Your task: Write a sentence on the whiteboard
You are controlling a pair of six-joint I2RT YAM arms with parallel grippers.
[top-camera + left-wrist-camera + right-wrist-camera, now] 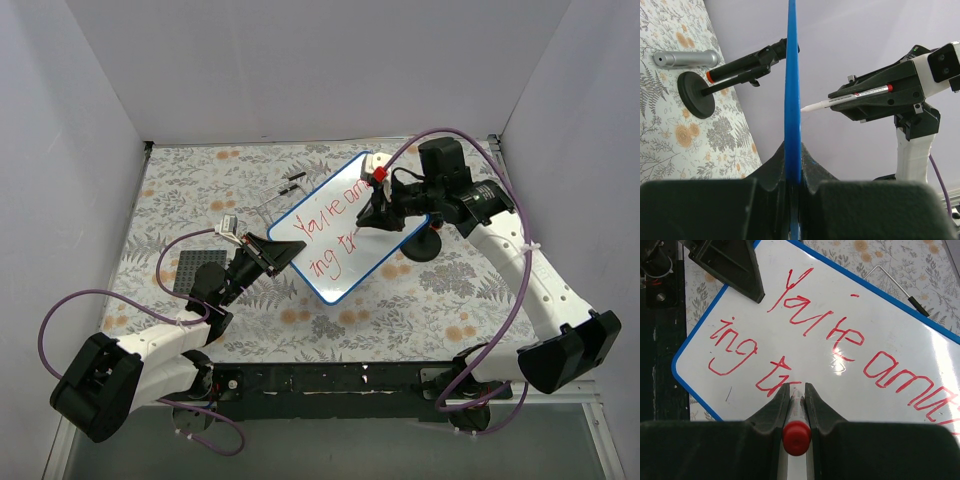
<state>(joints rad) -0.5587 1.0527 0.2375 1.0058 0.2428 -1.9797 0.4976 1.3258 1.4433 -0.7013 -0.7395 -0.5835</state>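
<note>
The whiteboard (pixel 335 238) with a blue rim is held tilted above the table. My left gripper (pixel 272 252) is shut on its lower left edge; the left wrist view shows the rim (pixel 791 90) edge-on between the jaws. The sentence (pixel 335 232) in red reads "You're am..." and "ing tr" in two slanted lines; it also shows in the right wrist view (pixel 805 335). My right gripper (pixel 378 212) is shut on a red-capped marker (pixel 796 425), with the tip at the board beside the "tr". The marker (pixel 850 98) shows in the left wrist view too.
A dark grey studded plate (pixel 198 272) lies left of the left arm. A black round-based stand (pixel 425 244) sits under the right wrist, also in the left wrist view (pixel 696 94). A silver cylinder (pixel 686 58) lies nearby. Small black parts (pixel 292 183) lie behind the board.
</note>
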